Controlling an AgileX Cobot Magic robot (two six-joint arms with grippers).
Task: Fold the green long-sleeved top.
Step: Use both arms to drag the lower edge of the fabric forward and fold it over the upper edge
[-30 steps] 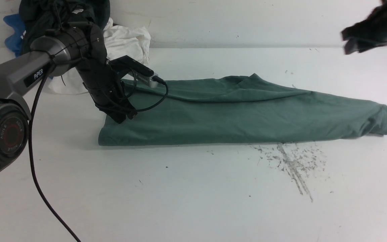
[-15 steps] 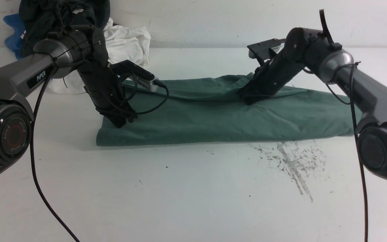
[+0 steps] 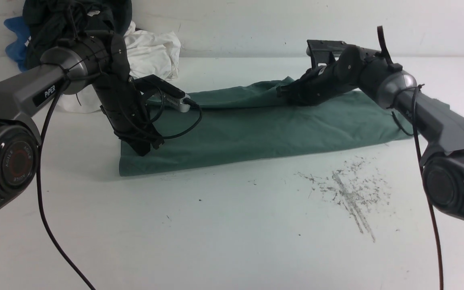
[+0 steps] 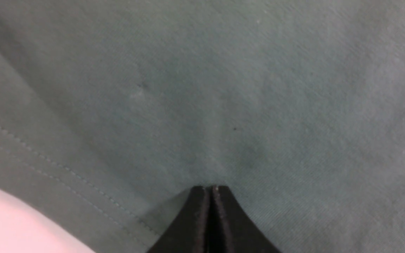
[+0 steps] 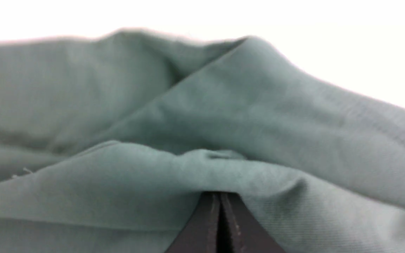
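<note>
**A:** Any lettering you can make out?

**B:** Yes, in the front view. The grey link of the left arm (image 3: 14, 96) carries "PIPER" in white capitals on a dark strip.

**A:** Anything else on that arm?

**B:** The left joint cap (image 3: 12, 163), the round one nearest the camera, has "AGILE" in small letters, repeated around a red ring.

**A:** And the right arm (image 3: 437, 117)?

**B:** The right joint cap (image 3: 445, 187) is too dark to read.

**A:** The two wrist views?

**B:** Nothing legible in either.
</note>
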